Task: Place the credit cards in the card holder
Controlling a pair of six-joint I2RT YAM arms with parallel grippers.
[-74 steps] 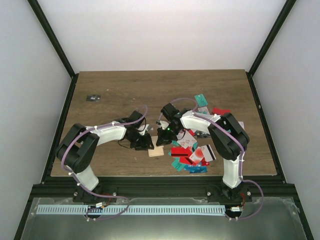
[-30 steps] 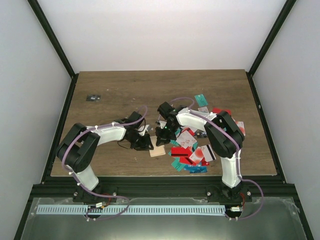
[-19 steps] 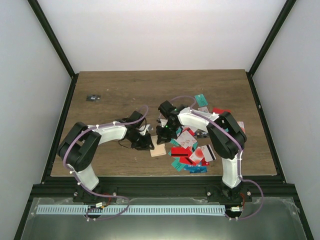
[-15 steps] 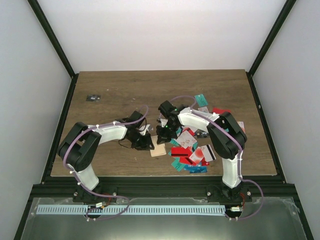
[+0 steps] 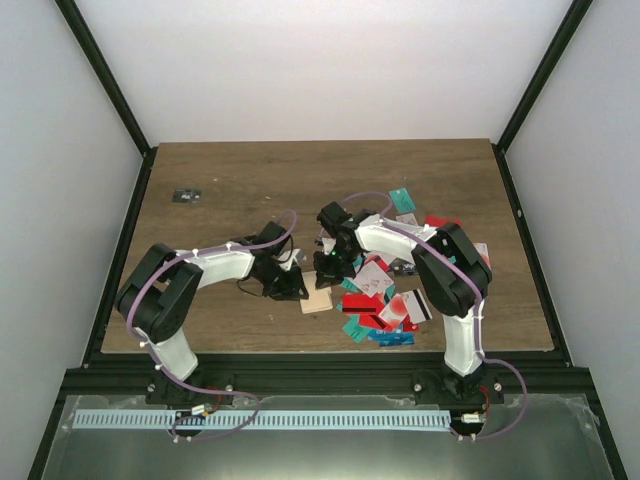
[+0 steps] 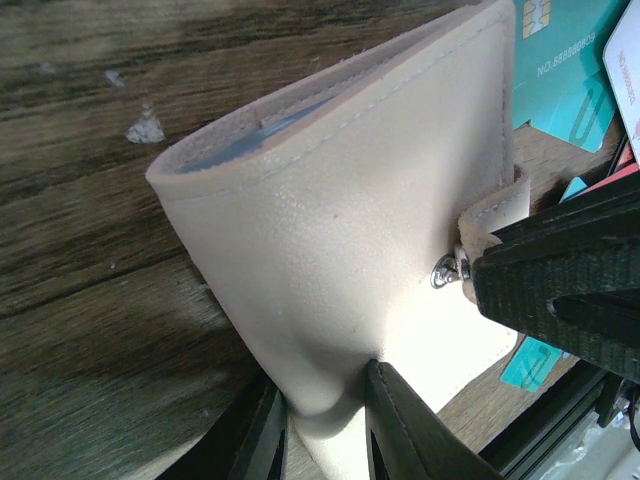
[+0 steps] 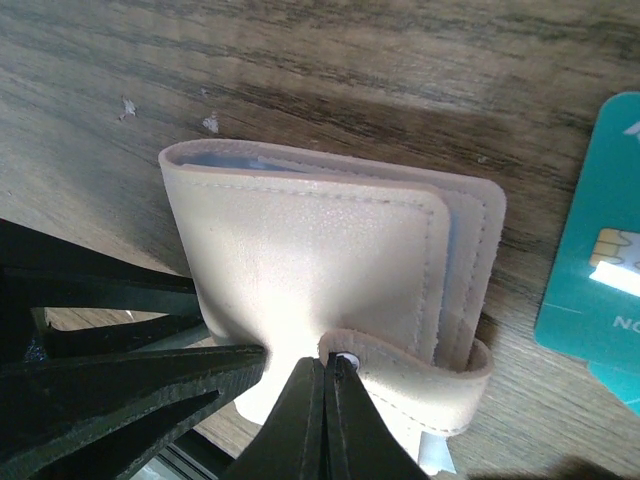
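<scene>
The beige card holder (image 6: 350, 210) stands folded on the table, a pale blue-grey edge showing in its top. My left gripper (image 6: 325, 385) is part open around its lower folded edge, one finger on each side. My right gripper (image 7: 327, 362) is shut, its tips against the snap tab (image 7: 420, 375) that loops round the holder's open side. In the top view the holder (image 5: 316, 301) lies between the left gripper (image 5: 295, 287) and the right gripper (image 5: 322, 275). The credit cards (image 5: 385, 300), red, teal, blue and white, lie piled to the right. A teal card (image 7: 590, 270) lies beside the holder.
A small dark flat object (image 5: 186, 196) lies at the far left of the wooden table (image 5: 250, 180). More cards (image 5: 402, 200) lie scattered behind the right arm. Black frame posts stand at the table's sides.
The right gripper has shifted slightly left, closer against the card holder. The left gripper has narrowed its fingers around the holder.
</scene>
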